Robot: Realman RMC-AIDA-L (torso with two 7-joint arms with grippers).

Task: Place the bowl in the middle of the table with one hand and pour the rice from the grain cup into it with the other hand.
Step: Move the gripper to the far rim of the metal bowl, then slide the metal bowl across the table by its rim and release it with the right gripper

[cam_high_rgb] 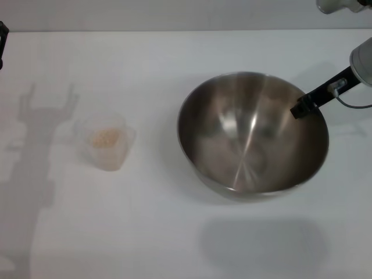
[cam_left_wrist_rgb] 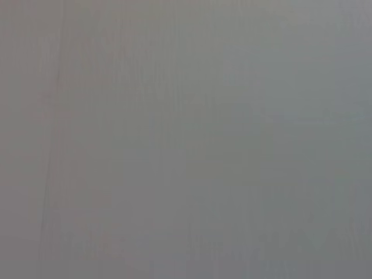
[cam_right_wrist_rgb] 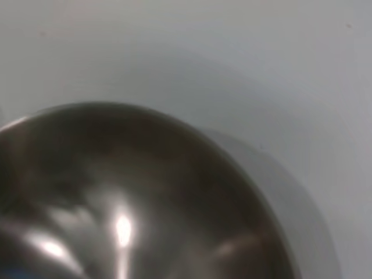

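Note:
The large steel bowl (cam_high_rgb: 250, 145) is at the middle right of the white table (cam_high_rgb: 145, 232). It sits on the table, and a grey shadow lies apart from it toward the front. My right gripper (cam_high_rgb: 302, 108) reaches in from the right and is closing on the bowl's far right rim. The right wrist view shows the bowl's inside (cam_right_wrist_rgb: 133, 221) from close up. The clear grain cup (cam_high_rgb: 107, 142) stands on the table to the left, with a little rice (cam_high_rgb: 106, 138) in it. Only a dark piece of my left arm (cam_high_rgb: 2, 42) shows, at the far left edge.
The left arm's shadow (cam_high_rgb: 40, 145) falls on the table beside the cup. The table's far edge (cam_high_rgb: 174, 30) runs along the back. The left wrist view shows only a plain grey surface (cam_left_wrist_rgb: 186, 139).

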